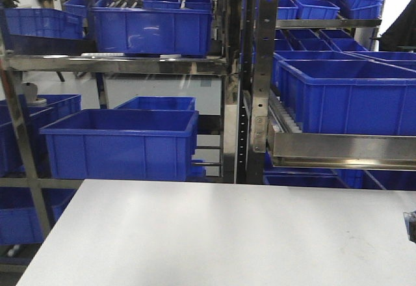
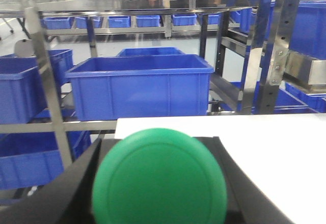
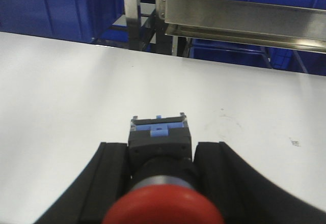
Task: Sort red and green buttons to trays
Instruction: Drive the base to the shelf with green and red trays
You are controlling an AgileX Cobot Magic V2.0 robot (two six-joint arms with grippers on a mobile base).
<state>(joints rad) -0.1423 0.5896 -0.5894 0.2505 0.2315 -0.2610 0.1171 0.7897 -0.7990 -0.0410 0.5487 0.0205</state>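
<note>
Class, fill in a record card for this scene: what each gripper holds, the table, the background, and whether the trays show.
left gripper: shut on the green button, cap facing the wrist camera
right gripper: shut on the red button, base pointing away, above the table
table: white top
background: blue crates on metal racks
trays: not in any view

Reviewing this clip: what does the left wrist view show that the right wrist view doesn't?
Only the left wrist view: the green button between black fingers, with a whole blue crate on the rack straight ahead. Only the right wrist view: the red button, black base forward, between that arm's fingers, a steel rail beyond. Both: the white table and blue crates behind.
</note>
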